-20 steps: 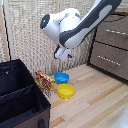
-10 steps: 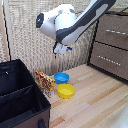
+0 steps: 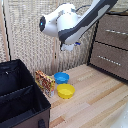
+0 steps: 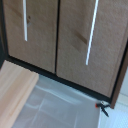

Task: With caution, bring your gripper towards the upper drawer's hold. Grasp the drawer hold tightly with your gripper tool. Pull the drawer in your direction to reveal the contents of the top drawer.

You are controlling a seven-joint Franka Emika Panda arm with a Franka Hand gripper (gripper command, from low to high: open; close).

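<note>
In the exterior view the upper drawer (image 3: 119, 27) is the higher of two dark-brown fronts on the cabinet at the right, and the drawer hold (image 3: 117, 32) is a slim silver bar across it. The lower front (image 3: 111, 59) has a matching bar. My gripper (image 3: 71, 47) hangs under the bulky white arm, well to the exterior view's left of the cabinet and touching nothing; its jaws are too small to read. The wrist view shows both fronts turned sideways. The upper drawer (image 4: 82, 45) with its drawer hold (image 4: 91, 32) appears to be the one away from the wooden surface. No fingers show there.
A black fabric box (image 3: 20, 95) stands at the exterior view's left. Beside it lie a colourful snack bag (image 3: 44, 81), a blue bowl (image 3: 61, 77) and a yellow bowl (image 3: 65, 91) on the wooden table (image 3: 95, 100). A woven screen (image 3: 25, 35) forms the back.
The arm has lifted slightly and shifted a little toward the exterior view's right, with the wrist turning toward the cabinet. The drawers have not moved.
</note>
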